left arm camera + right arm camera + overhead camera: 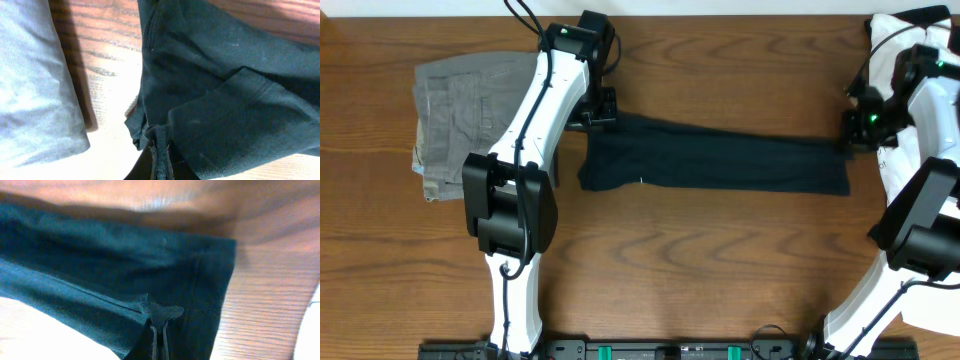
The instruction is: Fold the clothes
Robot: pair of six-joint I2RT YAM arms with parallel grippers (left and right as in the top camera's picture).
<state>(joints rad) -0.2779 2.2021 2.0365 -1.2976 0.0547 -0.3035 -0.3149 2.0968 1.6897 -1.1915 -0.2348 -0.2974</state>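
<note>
**Both hands pinching opposite ends of the black T-shirt, which is stretching away from the trousers**

The black T-shirt [720,160] is held up by its back edge as a long, narrow band. Its near end is sitting just beside the grey-green trousers [450,115], and its far end is reaching well away from them. The long axis is running straight out from the trousers, so the band is pointing across the tabletop, with its back edge slanting slightly.

The left hand [598,112] is working at the end nearest the trousers. In its wrist view the fingers [161,150] are pressing together on a bunched fold of black fabric. The right hand [848,135] is working at the end farthest from the trousers, and its fingers [158,332] are likewise pinching a small ridge of cloth near the corner. Each hand is gripping the back edge of its own end, so the shirt is hanging between them rather than off to one side.

A white garment [882,45] is lying farther from the trousers than the shirt's far end, apart from the fold.

Neither arm appears to need a fresh reach. The coming fold is probably turning on that long axis: one hand carrying its end along the band toward the other, or both drawing the back edge forward across it.
</note>
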